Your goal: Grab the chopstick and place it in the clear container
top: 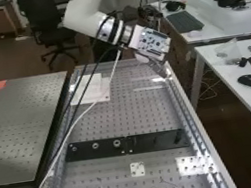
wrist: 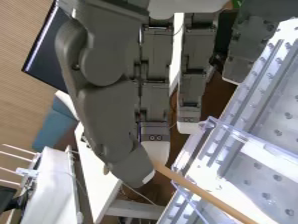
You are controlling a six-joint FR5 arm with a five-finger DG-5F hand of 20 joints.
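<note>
Hand (top: 157, 66) pinching chopstick (wrist: 199, 191) (light brown), clear container (wrist: 234, 132) nearby

1. In the high view, our arm (top: 89, 17) slants down from the upper left, our hand (top: 158, 67) hanging lowest.
2. We press our thumb (wrist: 110, 110) towards a fingertip (wrist: 155, 146) in a pinch.
</note>
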